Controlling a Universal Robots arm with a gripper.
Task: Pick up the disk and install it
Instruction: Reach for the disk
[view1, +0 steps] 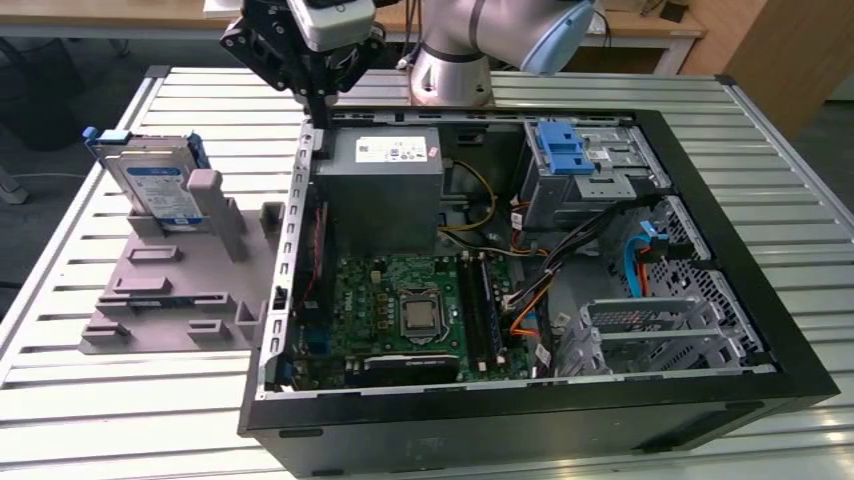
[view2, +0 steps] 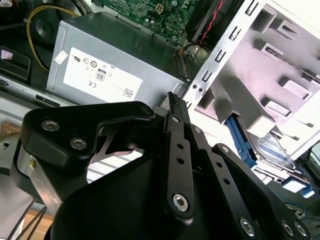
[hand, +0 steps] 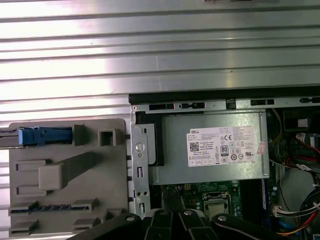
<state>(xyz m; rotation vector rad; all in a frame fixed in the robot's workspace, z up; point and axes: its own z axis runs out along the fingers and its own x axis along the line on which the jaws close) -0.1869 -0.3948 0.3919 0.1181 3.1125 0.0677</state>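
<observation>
Desk (view1: 80, 410): slatted metal, ribbed, pale and shiny. An open black computer case (view1: 534, 412) lies across its middle.

Inside the case:
- a boxy grey sheet-metal power supply (view1: 380, 190) with a white sticker, at the far side
- a green motherboard (view1: 400, 310) nearer the front
- a blue plastic latch (view1: 561, 150) on the perforated steel drive cage

Holder (view1: 174, 290): matte grey plastic block with slots and blocky posts. It lies on the desk beside the case, toward the desk edge at the exterior view's left.

The disk (view1: 154, 185): a flat silver-grey rectangle with a blue-and-white label, rimmed by a blue plastic carrier. It stands on edge in the holder's far end, near the desk's far corner at the exterior view's left, and leans against a grey post. In the first wrist view it shows edge-on as a blue strip.

End effector (view1: 320, 104): black, with bolted linkage arms tapering to thin fingers. The fingers look pressed together with nothing between them. It hangs from the silver-and-blue arm (view1: 461, 55) above the case's far wall, over the power supply's corner, touching nothing.

The disk sits well apart from the end effector, lower and off to the exterior view's left, with the case wall between them.
</observation>
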